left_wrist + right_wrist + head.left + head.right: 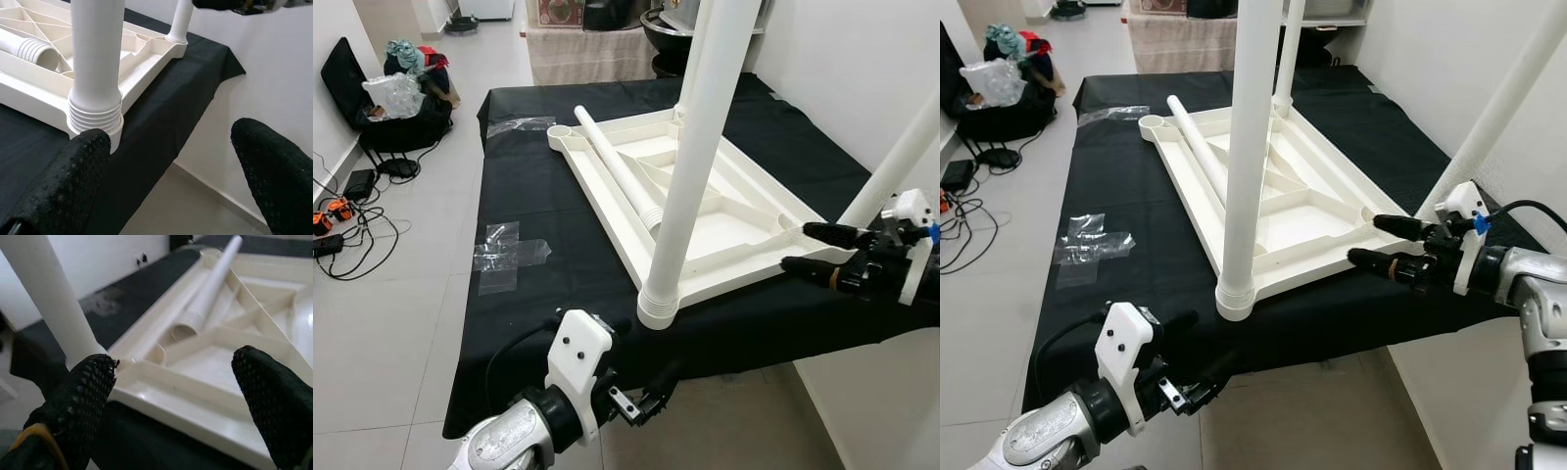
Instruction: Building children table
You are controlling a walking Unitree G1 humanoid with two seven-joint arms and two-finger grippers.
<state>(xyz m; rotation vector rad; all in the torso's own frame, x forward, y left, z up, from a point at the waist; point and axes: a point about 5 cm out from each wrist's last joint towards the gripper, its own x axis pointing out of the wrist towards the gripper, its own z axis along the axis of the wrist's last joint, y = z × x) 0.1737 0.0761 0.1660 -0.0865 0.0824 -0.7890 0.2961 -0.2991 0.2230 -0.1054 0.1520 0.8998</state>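
The inverted tabletop (705, 211) lies on the black cloth (538, 196) with three legs upright. The loose leg (617, 168) rests inside it, long axis running away from the robot. The right gripper (1371, 242), open and empty, sits at the tabletop's near-right corner, nearer the loose leg than the open, empty left gripper (651, 399).

An upturned tabletop (705, 211) lies on the counter (548, 294), reaching from its middle to the near right corner. Legs stand upright in three of its corners: near (690, 176), right (893, 166) and far (1291, 54). A loose leg (617, 168) lies inside it. Tape scraps (504, 253) sit toward the counter's left edge. On the floor left of the counter lie cables (342, 220).
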